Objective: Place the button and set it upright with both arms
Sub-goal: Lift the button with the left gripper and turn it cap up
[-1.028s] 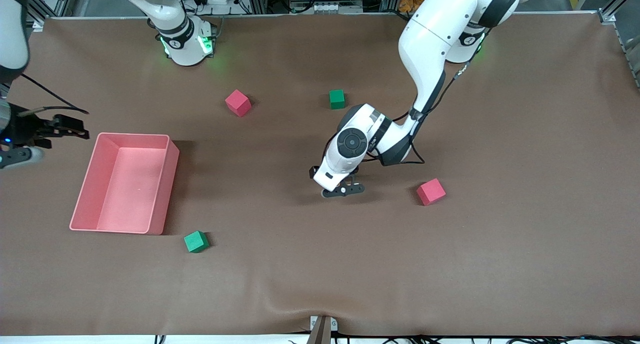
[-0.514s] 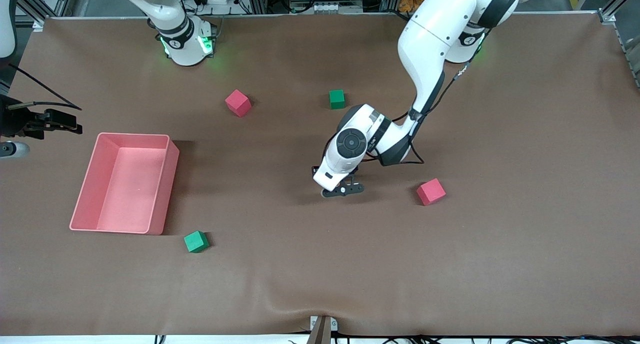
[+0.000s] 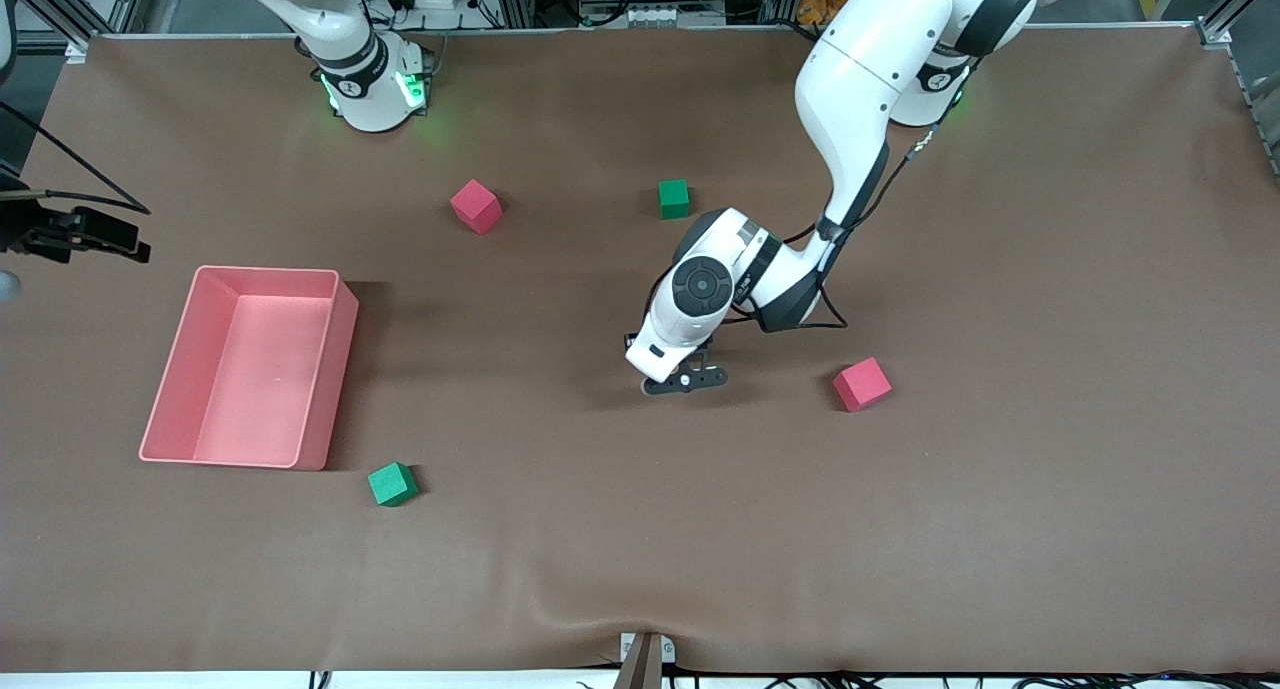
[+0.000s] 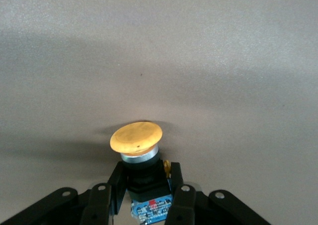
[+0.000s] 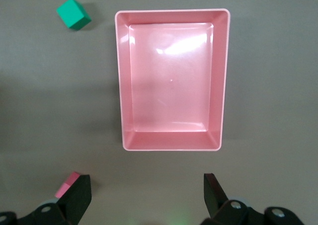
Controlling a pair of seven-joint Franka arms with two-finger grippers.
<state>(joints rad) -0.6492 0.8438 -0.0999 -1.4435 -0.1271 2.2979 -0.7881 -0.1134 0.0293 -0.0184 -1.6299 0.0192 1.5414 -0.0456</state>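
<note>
Left gripper (image 4: 144,197) now clamped on button (image 4: 136,137), right gripper (image 5: 144,195) spread, retreated over table edge

The left gripper (image 3: 686,379) sits low at the middle of the brown cloth-covered table (image 3: 1000,519), clamped on the body of the orange-capped push-button (image 4: 136,138). A red foam cube (image 3: 862,384) lies beside it toward the left arm's end. A green foam cube (image 3: 674,198) and a second red foam cube (image 3: 476,206) lie nearer the bases' edge. The pink plastic bin (image 3: 165,399) lies toward the right arm's end, another green foam cube (image 3: 392,484) just beside its corner nearest the front camera. The right gripper (image 5: 146,192) hangs over that end's edge, jaws apart
</note>
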